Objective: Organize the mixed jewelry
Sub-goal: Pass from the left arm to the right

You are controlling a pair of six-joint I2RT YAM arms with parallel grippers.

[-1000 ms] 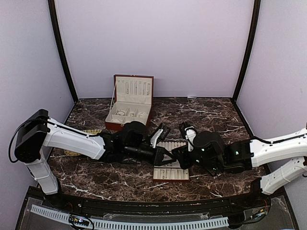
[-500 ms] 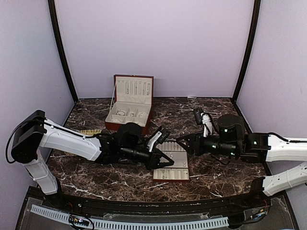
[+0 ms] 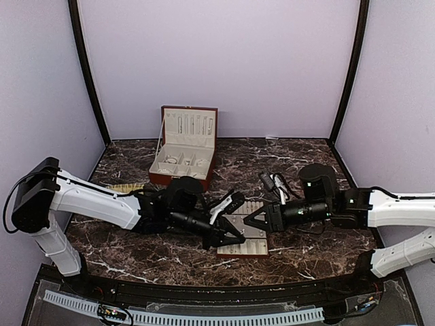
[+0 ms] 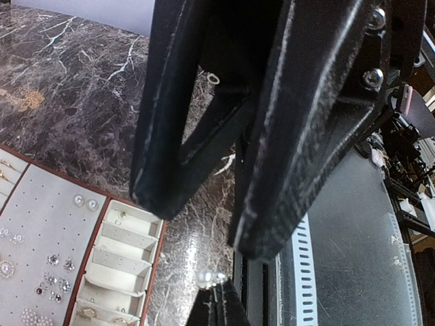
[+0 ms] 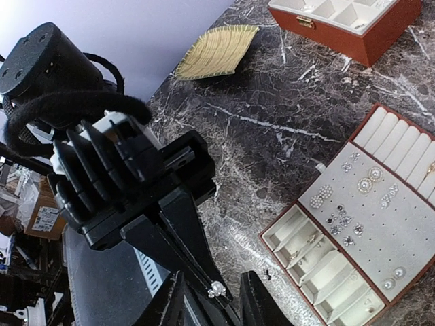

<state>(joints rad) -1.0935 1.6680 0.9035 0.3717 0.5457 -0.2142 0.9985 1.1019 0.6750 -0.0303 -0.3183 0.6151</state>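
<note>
A tiny pearl stud is pinched at the tip of my left gripper, which is shut on it. In the left wrist view the same pearl stud sits on the left gripper's closed tip. My right gripper is open, and its fingers are still short of that tip. From above, the left gripper and the right gripper meet over the cream tray. Several studs and rings lie in the tray. No bangle shows.
The red-brown box stands open at the back, with small pieces inside. A woven mat lies to the left. One small loose piece rests on the marble beside the tray's near corner. The table's front edge is close below.
My right gripper drew back to the right, then returned left, its open fingers now still short of the left gripper's tip. The left gripper slid toward the tray's near edge.
</note>
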